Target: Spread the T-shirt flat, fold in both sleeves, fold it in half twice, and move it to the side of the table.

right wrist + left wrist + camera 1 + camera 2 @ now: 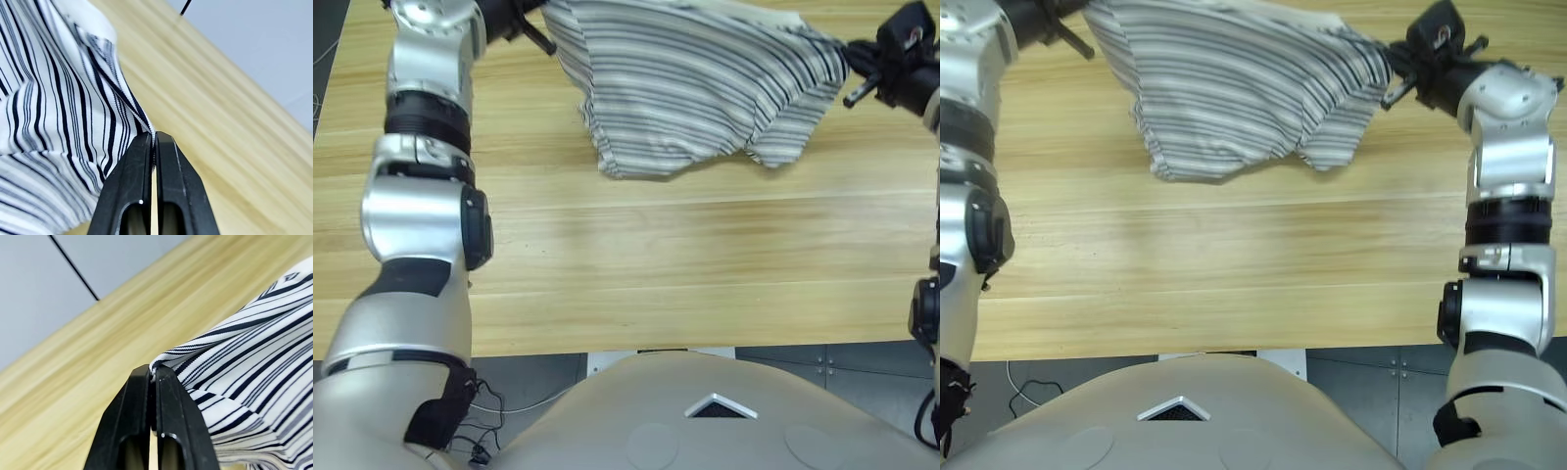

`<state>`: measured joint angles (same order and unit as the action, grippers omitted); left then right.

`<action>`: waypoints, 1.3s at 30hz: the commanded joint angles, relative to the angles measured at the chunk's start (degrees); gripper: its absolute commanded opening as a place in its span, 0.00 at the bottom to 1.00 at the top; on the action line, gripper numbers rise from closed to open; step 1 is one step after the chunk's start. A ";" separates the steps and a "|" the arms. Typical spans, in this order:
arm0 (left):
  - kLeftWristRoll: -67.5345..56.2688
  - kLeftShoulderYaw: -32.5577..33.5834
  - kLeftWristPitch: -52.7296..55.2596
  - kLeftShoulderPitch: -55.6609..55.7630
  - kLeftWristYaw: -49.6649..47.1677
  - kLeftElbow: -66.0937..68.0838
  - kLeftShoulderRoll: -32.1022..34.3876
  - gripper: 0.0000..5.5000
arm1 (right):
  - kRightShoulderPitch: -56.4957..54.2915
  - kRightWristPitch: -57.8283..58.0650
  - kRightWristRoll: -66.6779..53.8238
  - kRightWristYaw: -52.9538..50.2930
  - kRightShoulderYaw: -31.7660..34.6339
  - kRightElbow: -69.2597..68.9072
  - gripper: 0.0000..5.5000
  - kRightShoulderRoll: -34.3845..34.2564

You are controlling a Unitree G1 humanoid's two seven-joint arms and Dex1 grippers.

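T-shirt [695,88]: black, grey and white stripes. It is at the far side of the desk [656,264], about the middle from left to right, lifted and stretched between the two arms. The top edge runs roughly level from one gripper to the other. The body sags below it in loose folds. The lowest part bunches toward the left of centre, and a second, smaller lobe hangs to its right. A shadow lies on the wood just under both lobes. Cannot tell whether the bottom folds touch the desk or hang just above it.

Left gripper [154,377]: at the far left, at the shirt's left upper corner. The black fingers [132,411] are pressed together with a striped edge of cloth pinched between their tips. The fabric fans out from the pinch.

Right gripper [152,139]: at the far right, at the shirt's right upper corner, well apart from the left one. Its fingers [129,181] are likewise clamped on a thin fold of striped cloth, next to a plain white band of the garment.

Desk: light wood, with the grain running left to right. The near half is bare wood. Pale grey floor lies beyond the far edge, and a thin dark cable [73,267] crosses it.
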<state>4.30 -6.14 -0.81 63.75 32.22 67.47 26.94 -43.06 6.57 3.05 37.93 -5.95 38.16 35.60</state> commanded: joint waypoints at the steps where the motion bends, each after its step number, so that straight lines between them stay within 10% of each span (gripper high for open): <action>1: 5.59 -1.14 -1.08 10.07 -11.09 6.88 1.22 0.02 | -18.09 -6.41 6.40 -10.92 -2.10 22.21 0.02 -4.47; 13: 9.37 2.76 -5.23 25.12 -25.48 9.34 4.42 0.02 | -39.31 -21.79 6.36 -37.58 6.82 36.35 0.02 -1.06; 21: 9.78 -0.78 -11.67 12.37 1.10 7.40 1.09 0.02 | -21.90 -22.00 1.94 7.65 4.50 29.33 0.02 -0.02; 26: -2.52 -2.59 -10.42 -11.27 41.55 -13.86 3.94 0.02 | 5.30 -9.41 -11.38 36.27 4.35 -2.55 0.02 6.43; 34: -16.18 -4.51 14.68 -36.02 57.14 -57.78 13.37 0.02 | 28.16 13.78 -28.68 46.96 8.37 -38.08 0.02 15.72; 39: -13.06 -10.28 15.63 -47.65 58.75 -70.01 18.73 0.02 | 41.65 11.04 -20.98 48.49 -0.26 -48.08 0.02 20.40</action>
<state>-9.92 -12.85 13.63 22.11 88.81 5.37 41.31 -8.01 18.44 -21.92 84.86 -1.84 -3.56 51.62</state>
